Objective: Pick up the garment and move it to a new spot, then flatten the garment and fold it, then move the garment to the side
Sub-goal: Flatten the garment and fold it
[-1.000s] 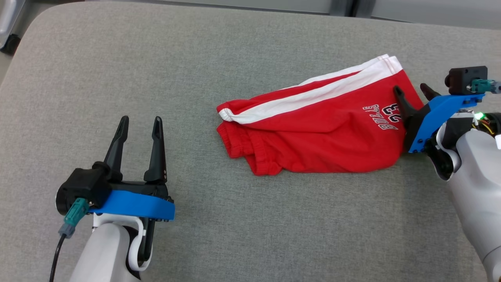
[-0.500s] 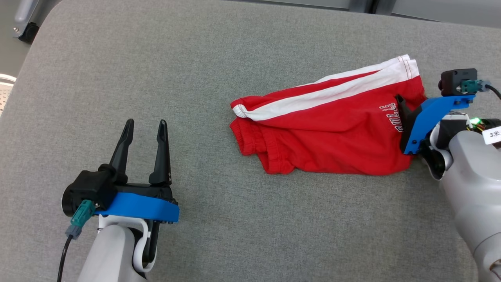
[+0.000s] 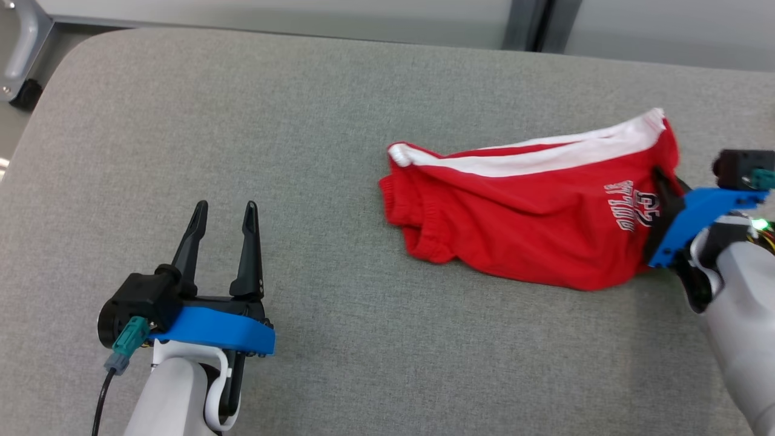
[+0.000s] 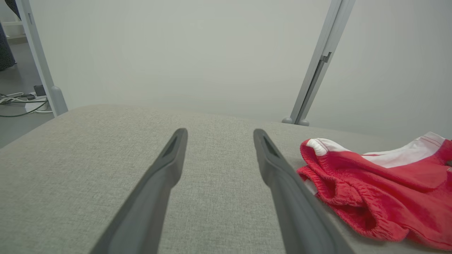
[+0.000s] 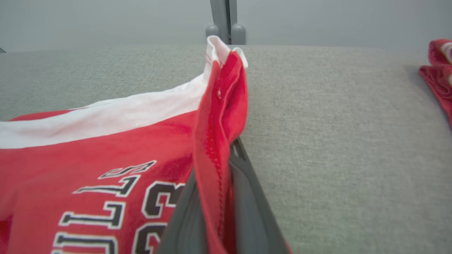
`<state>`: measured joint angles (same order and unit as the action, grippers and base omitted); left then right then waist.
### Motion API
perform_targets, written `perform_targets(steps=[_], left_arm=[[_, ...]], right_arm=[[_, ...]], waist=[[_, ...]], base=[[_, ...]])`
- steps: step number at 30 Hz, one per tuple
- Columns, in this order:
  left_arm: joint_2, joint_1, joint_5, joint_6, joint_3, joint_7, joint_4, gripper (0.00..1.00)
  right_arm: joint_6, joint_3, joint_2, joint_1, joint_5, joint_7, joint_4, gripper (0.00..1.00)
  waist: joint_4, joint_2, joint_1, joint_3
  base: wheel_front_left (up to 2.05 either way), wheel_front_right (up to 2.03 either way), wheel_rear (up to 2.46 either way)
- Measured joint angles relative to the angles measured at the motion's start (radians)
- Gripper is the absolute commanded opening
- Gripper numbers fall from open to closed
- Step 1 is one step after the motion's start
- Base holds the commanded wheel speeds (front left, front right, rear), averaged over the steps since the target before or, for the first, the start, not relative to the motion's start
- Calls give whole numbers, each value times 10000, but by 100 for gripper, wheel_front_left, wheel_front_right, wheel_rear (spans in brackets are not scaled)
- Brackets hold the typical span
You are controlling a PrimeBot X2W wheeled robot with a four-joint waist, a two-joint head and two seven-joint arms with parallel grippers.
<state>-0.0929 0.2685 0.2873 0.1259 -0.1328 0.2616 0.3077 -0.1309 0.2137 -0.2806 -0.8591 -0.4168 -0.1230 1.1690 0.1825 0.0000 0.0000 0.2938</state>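
The garment (image 3: 527, 224) is a pair of red shorts with a white side stripe and black-and-white lettering, lying crumpled on the grey padded table (image 3: 303, 151) at the right. My right gripper (image 3: 664, 184) is shut on its right hem, and that edge stands bunched and raised off the table. In the right wrist view the red hem (image 5: 219, 116) is pinched between the fingers of the right gripper (image 5: 219, 158). My left gripper (image 3: 223, 209) rests open at the lower left, well apart from the shorts. In the left wrist view the left gripper (image 4: 219, 132) holds nothing, and the waistband end of the garment (image 4: 388, 197) lies to its right.
A grey wall with a metal post (image 3: 524, 24) runs behind the table's far edge. A frame leg with a caster (image 3: 24, 91) stands off the left corner. Another red and white cloth (image 5: 438, 67) shows at the right edge of the right wrist view.
My right gripper has gone from open around the hem to shut on it, and the hem has bunched and risen. The head camera has shifted. The left gripper stays open and still.
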Motion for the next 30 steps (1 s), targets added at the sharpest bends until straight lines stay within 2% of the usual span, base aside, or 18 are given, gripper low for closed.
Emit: perform_targets(steps=[9, 12, 15, 20, 24, 30], left_arm=[[13, -200, 17, 2, -138, 0, 113, 100], [10, -222, 36, 29, -186, 0, 159, 100], [4, -255, 111, 29, -267, 0, 219, 100], [-27, -310, 198, 29, -420, 0, 318, 100], [-79, -311, 213, 29, -439, 0, 347, 100], [-65, -304, 301, 29, -646, 0, 360, 100]], right_arm=[[0, -895, -1018, 617, 451, -755, 125, 0], [2, -1151, -997, 548, 849, -809, 125, 0], [4, -1183, -520, 311, 1329, -738, -82, 0], [2, -924, 880, 174, 1868, 92, -738, 0], [2, -777, 1762, 176, 2157, 746, -1411, 0], [2, -965, 2234, 254, 2531, 1417, -1941, 0]], waist=[[-294, 0, -1, -566], [-319, 0, -1, -705], [-323, 0, -1, -852], [-228, 0, -1, -1088], [-90, 0, -1, -1171], [182, 0, 0, -1106]], base=[[0, 0, 0], [0, 0, 0], [0, 0, 0], [0, 0, 0], [0, 0, 0], [0, 0, 0]])
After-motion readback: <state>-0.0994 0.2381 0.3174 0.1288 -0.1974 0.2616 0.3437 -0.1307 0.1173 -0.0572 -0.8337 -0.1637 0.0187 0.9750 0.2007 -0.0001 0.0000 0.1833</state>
